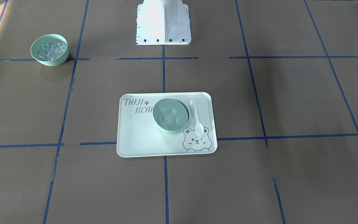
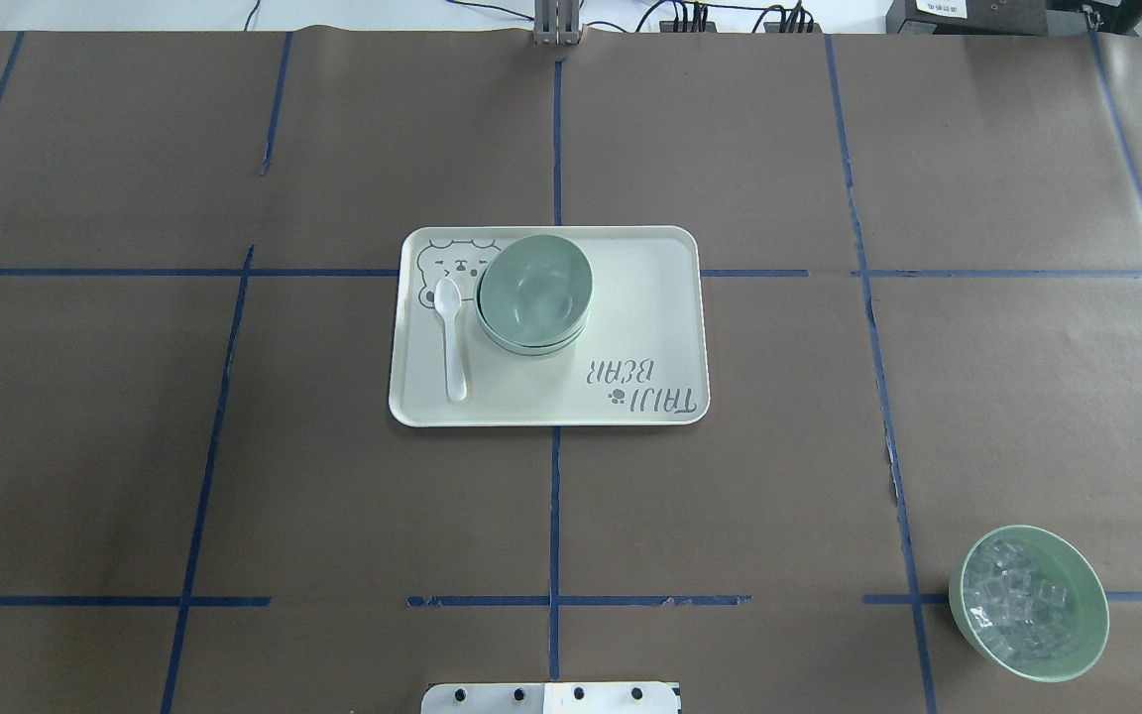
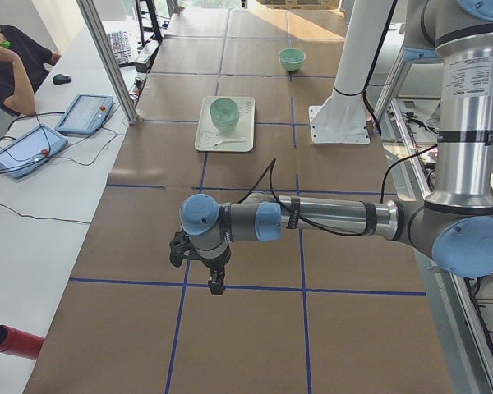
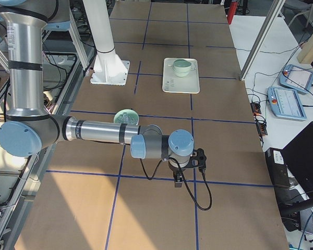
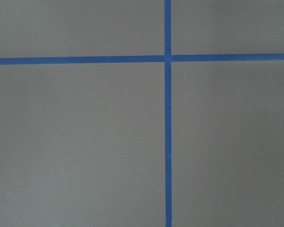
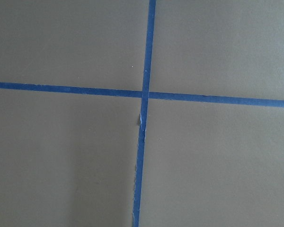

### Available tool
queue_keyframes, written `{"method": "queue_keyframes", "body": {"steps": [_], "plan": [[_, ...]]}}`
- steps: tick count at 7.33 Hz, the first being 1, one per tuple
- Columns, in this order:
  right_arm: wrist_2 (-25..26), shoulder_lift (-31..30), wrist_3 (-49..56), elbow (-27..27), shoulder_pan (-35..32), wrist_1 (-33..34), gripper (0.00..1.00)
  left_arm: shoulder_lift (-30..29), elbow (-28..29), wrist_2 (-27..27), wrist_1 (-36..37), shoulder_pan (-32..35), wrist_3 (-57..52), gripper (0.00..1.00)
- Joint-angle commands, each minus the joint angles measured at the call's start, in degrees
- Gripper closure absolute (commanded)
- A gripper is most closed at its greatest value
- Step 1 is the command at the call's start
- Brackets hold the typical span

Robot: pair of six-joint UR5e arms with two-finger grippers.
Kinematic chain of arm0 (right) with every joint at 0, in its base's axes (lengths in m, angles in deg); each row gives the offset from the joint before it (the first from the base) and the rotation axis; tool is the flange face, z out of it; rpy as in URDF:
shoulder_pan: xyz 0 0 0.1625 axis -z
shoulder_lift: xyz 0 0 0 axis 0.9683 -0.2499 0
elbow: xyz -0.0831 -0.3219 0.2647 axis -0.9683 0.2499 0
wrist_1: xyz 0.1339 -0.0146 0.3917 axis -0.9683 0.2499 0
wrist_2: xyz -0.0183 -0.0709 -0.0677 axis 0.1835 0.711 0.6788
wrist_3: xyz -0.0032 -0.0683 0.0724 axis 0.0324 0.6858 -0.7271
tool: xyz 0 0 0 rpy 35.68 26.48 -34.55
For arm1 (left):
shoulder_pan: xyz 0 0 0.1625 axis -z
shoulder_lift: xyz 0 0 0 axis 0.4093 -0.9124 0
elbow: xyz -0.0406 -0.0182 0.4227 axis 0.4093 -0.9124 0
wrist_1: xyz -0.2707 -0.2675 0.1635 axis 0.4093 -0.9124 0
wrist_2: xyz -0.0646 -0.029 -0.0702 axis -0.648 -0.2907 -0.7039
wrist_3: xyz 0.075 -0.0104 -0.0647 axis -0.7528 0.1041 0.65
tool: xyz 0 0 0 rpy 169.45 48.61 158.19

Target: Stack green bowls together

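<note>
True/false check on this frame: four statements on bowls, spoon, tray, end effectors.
1. The green bowls sit nested on the tray. True.
2. The spoon lies inside the top bowl. False: it lies on the tray beside the bowls.
3. The bowl of clear cubes stands on the tray. False: it stands on the table, apart from the tray.
4. The left end effector and right end effector are both away from the tray. True.

Two blue tape lines [image 5: 168, 142] cross on the bare brown surface [image 5: 75, 142], meeting right of centre near the top.
</note>
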Motion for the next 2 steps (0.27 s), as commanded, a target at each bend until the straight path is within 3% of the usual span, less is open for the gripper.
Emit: {"method": "queue_keyframes", "body": {"steps": [1, 2], "plan": [[-0.1, 0.1, -0.1, -0.2, 0.0, 0.0, 0.00, 0.0, 0.1, 0.0, 0.0, 0.0, 0.0, 0.00], [-0.1, 0.1, 0.0, -0.2, 0.0, 0.0, 0.00, 0.0, 0.1, 0.0, 0.0, 0.0, 0.0, 0.00]]}}
